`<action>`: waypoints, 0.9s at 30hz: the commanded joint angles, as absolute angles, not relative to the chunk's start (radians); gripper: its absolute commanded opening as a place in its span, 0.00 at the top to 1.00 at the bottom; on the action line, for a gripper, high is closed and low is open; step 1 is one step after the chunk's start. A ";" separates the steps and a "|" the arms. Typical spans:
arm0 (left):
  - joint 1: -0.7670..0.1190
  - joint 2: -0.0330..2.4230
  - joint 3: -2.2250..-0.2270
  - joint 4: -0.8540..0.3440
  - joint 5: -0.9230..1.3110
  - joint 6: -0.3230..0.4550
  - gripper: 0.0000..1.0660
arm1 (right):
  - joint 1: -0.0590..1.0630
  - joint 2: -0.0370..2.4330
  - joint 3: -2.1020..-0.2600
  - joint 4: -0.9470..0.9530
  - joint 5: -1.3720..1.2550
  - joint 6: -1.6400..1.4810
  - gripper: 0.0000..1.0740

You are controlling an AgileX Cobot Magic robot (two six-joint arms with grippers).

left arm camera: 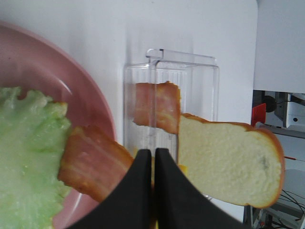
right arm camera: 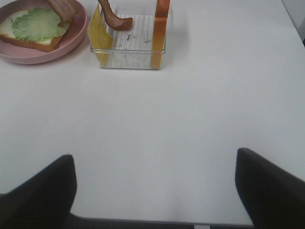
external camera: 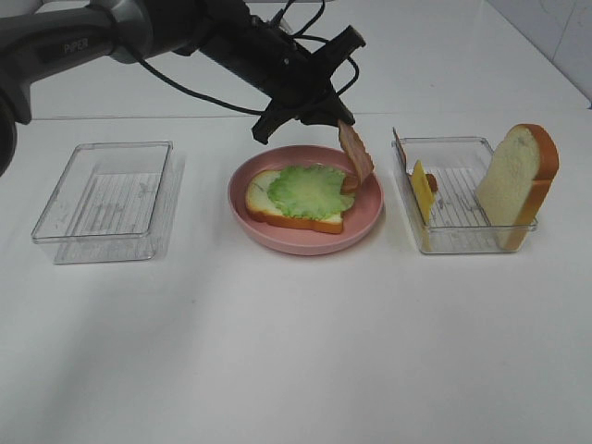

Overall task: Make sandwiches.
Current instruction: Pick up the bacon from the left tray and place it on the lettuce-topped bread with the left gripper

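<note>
Step in hand: the bacon layer. The left gripper (external camera: pixel 344 118), coming from the upper left of the high view, holds a bacon strip (external camera: pixel 355 154) over the right part of the plate (external camera: pixel 277 236).
Left gripper: its jaws are pressed together on the top end of the strip; in the left wrist view the two black fingers (left arm camera: pixel 138 191) almost meet.
Bacon strip: it hangs steeply tilted, and its low end seems to touch the lettuce (external camera: pixel 309 191) near the plate's right rim.
Sandwich so far: one bread slice (external camera: pixel 264 205) lies flat on the plate in the middle of the high view, with the lettuce on top.
Parts waiting: in the right tray (external camera: pixel 462 239) stand a cheese slice (external camera: pixel 422 191), a second bacon strip (right arm camera: pixel 112 18) and the top bread (external camera: pixel 516 174), which leans on the tray's right wall.
Right gripper: its fingers (right arm camera: pixel 38 188) are wide apart and hold nothing, at the bottom of the right wrist view, well apart from the tray.
Next move, as I judge: lower and tip the strip toward the left so it lies flat on the lettuce, then part the jaws.
Edges: the strip is close to the plate's right rim, so it may slide off the lettuce if let go while it is this steep.
Open room: the left tray (external camera: pixel 55 222) looks empty, and the table (external camera: pixel 296 370) in the lower half of the high view is bare.
</note>
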State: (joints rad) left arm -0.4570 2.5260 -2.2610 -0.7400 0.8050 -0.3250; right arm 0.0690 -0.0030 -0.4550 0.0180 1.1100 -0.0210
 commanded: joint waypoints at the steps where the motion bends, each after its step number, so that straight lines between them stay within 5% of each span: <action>1: -0.445 2.537 -2.263 -0.659 0.833 -0.320 1.00 | 0.063 -0.034 -0.452 0.016 1.100 -0.029 0.19; 16: -0.439 2.537 -2.263 -0.330 0.945 -0.360 1.00 | 0.063 -0.034 -0.452 0.016 1.100 -0.029 0.19; 27: -0.439 2.546 -2.263 -0.285 0.957 -0.363 1.00 | 0.063 -0.034 -0.452 0.016 1.100 -0.029 0.19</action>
State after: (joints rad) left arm -0.4360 2.5400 -2.2610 -0.2820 0.9580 -0.3550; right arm 0.0690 -0.0030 -0.4550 0.0180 1.1100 -0.0210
